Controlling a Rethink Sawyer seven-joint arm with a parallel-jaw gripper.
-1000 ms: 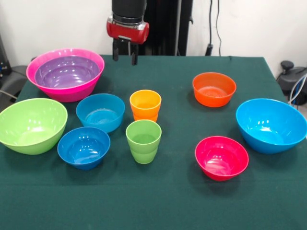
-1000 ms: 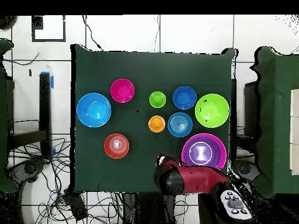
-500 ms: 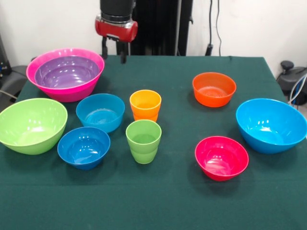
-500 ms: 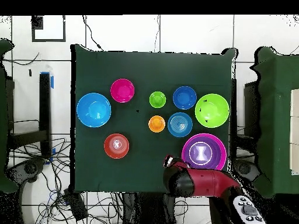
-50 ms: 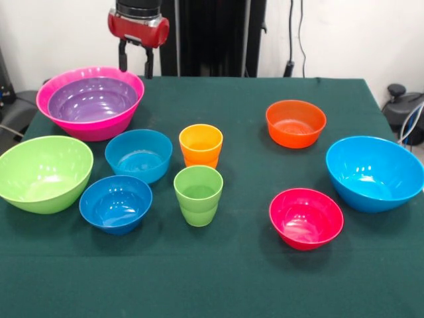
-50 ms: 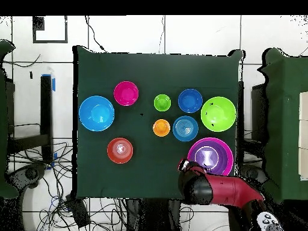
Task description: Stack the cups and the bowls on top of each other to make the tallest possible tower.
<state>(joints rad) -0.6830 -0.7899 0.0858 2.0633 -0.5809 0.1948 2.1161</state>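
Gripper (image 5: 136, 61) hangs empty, fingers apart, just right of the pink bowl (image 5: 61, 122) that holds the purple bowl (image 5: 93, 103). If it descends off-centre, one finger may strike the rim and tip this nested pair.

No readable text, labels, brands or numbers anywhere.

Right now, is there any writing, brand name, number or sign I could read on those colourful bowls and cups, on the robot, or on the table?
None can be read. The bowls, the cups, the green tablecloth and the red gripper show no lettering in either view. The device at the overhead view's bottom edge has marks too small to read.
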